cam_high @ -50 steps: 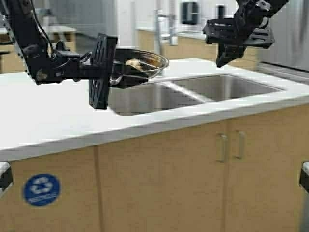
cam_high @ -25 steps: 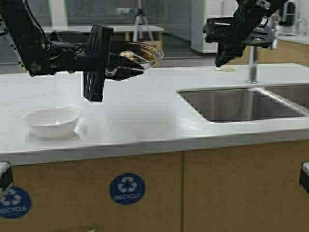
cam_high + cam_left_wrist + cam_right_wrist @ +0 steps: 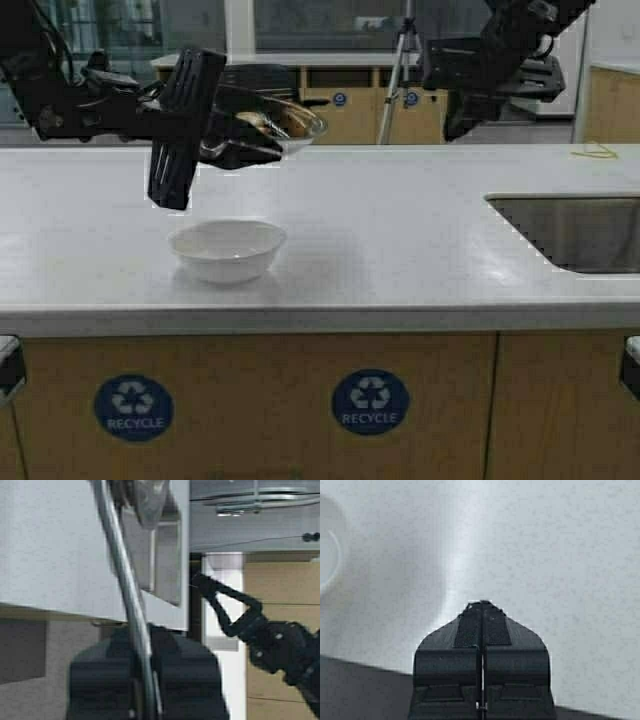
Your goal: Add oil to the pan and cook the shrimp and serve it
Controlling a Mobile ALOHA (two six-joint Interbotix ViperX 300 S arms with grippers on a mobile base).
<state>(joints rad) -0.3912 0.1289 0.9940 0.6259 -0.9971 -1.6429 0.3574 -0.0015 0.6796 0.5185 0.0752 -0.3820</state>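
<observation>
Base: I have driven the robot sideways along the counter (image 3: 400,230); the whole scene has slid to the right in the high view, and the sink (image 3: 575,235) that sat mid-frame a second ago is now at the 3 o'clock edge.

Bowl: the white bowl (image 3: 228,250), at the far left half a second ago, now stands on the counter left of centre, at about 6 o'clock below the raised pan.

Left gripper: the left gripper (image 3: 222,148) is clamped on the pan's metal handle (image 3: 127,605) and holds the pan (image 3: 280,125) in the air at about 10 o'clock of the high view, well above the counter, the same carry as in the earlier frames.

Shrimp: the shrimp (image 3: 262,121), pale and curled, lies inside the pan.

Right gripper: the right gripper (image 3: 481,611) hangs high at 1 o'clock of the high view, fingers pressed together on nothing, parked as before.

Meaning: I judge the cooking done and the serving step at hand; with the pan now nearly over the bowl, tipping the shrimp into it looks like what remains.
</observation>
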